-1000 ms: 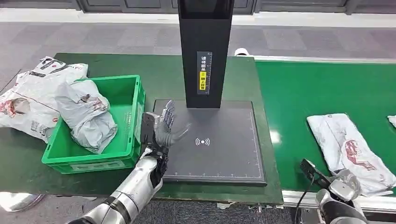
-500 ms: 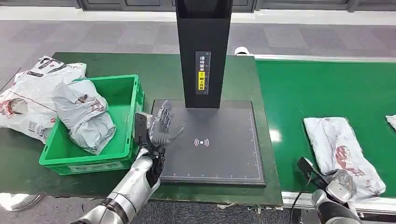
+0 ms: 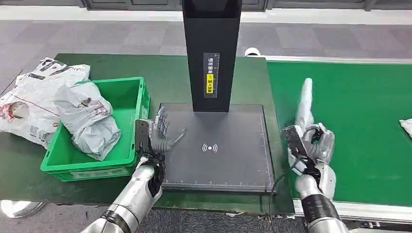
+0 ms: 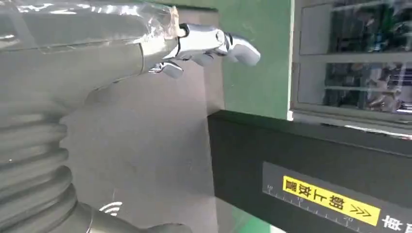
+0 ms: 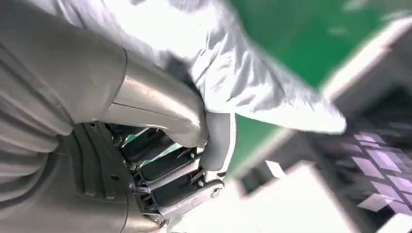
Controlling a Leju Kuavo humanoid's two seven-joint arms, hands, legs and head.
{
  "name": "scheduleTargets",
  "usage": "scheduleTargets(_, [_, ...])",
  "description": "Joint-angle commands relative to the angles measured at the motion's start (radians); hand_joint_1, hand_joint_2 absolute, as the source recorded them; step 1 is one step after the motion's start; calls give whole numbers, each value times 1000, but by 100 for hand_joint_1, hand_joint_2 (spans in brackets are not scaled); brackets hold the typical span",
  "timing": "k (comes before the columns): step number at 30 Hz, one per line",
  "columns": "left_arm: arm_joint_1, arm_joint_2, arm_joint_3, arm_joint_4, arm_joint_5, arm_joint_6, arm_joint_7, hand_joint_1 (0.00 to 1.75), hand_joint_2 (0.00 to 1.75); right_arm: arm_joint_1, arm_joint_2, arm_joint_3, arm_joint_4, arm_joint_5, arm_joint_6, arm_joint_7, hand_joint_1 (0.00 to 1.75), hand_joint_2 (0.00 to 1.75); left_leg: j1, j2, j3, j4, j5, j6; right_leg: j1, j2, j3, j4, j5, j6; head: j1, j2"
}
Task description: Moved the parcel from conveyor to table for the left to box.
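The right robot hand (image 3: pixel 313 145) now grips the parcel (image 3: pixel 305 104) and has lifted it off the conveyor (image 3: pixel 369 97), near the counter (image 3: pixel 170 77). The left robot hand (image 3: pixel 158 133) waits spread over the scanner plate (image 3: pixel 228 155).

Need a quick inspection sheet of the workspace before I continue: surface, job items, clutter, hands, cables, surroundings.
Surface: green table with a dark scan pad; green conveyor beside it.
Job items: grey parcel lifted upright over the conveyor's edge; green box already holds a grey bag.
Clutter: white bags piled beside the box; another bag at the conveyor's far end.
Hands: right hand grips the parcel; left hand is empty, fingers spread, above the pad by the box.
Cables: black cable by the right wrist.
Surroundings: black scanner post; grey floor.
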Motion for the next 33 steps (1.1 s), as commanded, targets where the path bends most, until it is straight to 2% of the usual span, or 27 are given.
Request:
scheduleTargets(1, [-51,5,-17,-10,-84,62,19,0,175,86,-1,480,-369,92,43,72,175,175,0,5,3,-1,-2,0,1,5,2,-1,0,-1,0,0])
scheduleTargets(5, [-52,14,-17,-4,-86,57,1,0,175,96,-19,502,-376,93,56,79,175,175,0,1,0,0,-1,0,0,1,-1,-1,-1,-1,0,0])
scheduleTargets(10, [-58,21,-15,-4,-78,44,-11,0,175,125,-31,628,-358,70,232,49,175,175,0,2,0,0,-1,0,0,2,0,-1,-1,0,0,0])
scheduleTargets(17, [-82,8,-33,43,-68,42,-13,0,175,125,-30,740,-255,50,294,38,175,175,1,0,3,-2,-1,0,1,0,3,-3,-1,-1,0,0])
scheduleTargets(18, [-77,7,-34,38,-65,48,-14,0,175,121,-32,740,-243,41,286,55,166,175,1,1,2,-2,-1,0,1,1,1,-3,-1,0,0,0])
scheduleTargets(19, [-72,7,-36,33,-65,50,-14,0,175,113,-36,737,-235,40,281,75,166,175,1,1,3,-2,-1,0,1,1,3,-4,-1,-1,0,0])
scheduleTargets(20, [-65,7,-32,25,-61,58,-12,0,175,106,-39,734,-232,57,243,99,0,175,0,1,2,-2,-1,0,0,1,2,-3,-1,0,0,0])
scheduleTargets(21, [-53,8,-31,7,-55,65,-8,0,175,95,-41,732,-218,90,183,147,0,175,0,1,3,-3,-1,0,1,1,3,-4,-1,0,0,0])
scheduleTargets(22, [-45,11,-32,-2,-53,66,-5,0,175,88,-41,709,-202,82,188,192,0,175,0,2,3,-2,-1,0,0,2,2,-3,-1,0,0,0])
scheduleTargets(23, [-34,13,-31,-13,-50,71,2,0,175,74,-52,681,-180,130,142,277,0,175,0,1,1,-1,-1,0,0,1,0,-2,-1,0,0,0])
scheduleTargets(24, [-30,13,-30,-17,-47,71,5,0,175,67,-59,653,-163,130,129,304,0,175,-1,2,2,-2,0,0,0,1,1,-3,-1,0,0,0])
scheduleTargets(26, [-32,13,-33,-16,-42,71,11,0,175,55,-66,607,-132,137,109,309,0,175,0,1,2,-2,0,1,0,1,2,-4,0,0,0,0])
scheduleTargets(33, [-34,12,-34,-15,-42,72,12,0,175,59,-60,606,-134,137,110,305,0,175,0,1,1,-2,-1,0,-1,1,1,-3,-1,0,0,0])
